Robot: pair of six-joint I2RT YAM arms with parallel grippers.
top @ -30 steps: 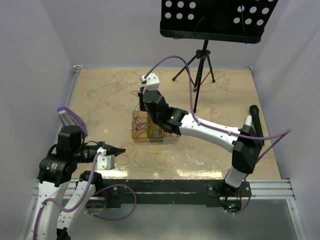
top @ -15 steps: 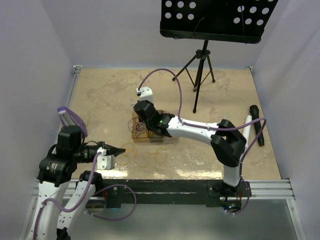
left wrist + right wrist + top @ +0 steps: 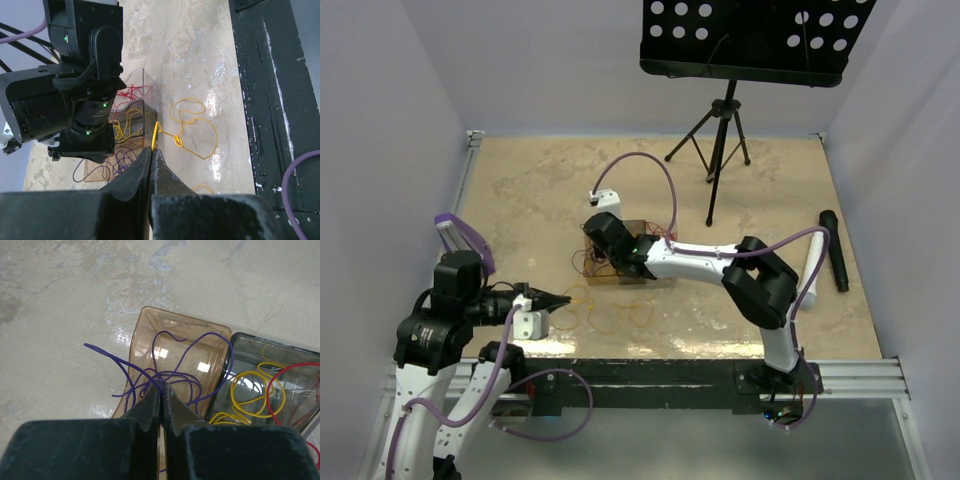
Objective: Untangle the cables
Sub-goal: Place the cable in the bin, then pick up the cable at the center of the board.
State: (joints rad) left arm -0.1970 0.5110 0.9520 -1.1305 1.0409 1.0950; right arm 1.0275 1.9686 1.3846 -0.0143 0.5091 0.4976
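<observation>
Right gripper (image 3: 161, 387): closed, pinching purple cables (image 3: 172, 337) that fan toward 12 o'clock. It has dropped onto the amber tray (image 3: 142, 325), so purple looks nearly sorted. Left gripper (image 3: 152, 149): closed on yellow cable (image 3: 200, 131), looping toward 2 o'clock across the surface (image 3: 200, 60).

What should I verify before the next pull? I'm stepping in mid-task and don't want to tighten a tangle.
1. Left hand shut on the thin yellow wire: ok.
2. Right hand shut on the thin purple wires: ok.
3. Yellow wire free of knots: not ok; a knot sits in its loops on the marbled tabletop.
4. Purple wires contained in the amber translucent tray: not ok; one end sticks out past its wall.
5. Right hand holding a single purple wire: cannot tell; several cross at its tips.
6. Held yellow wire separate from those in the grey translucent tray: cannot tell.
</observation>
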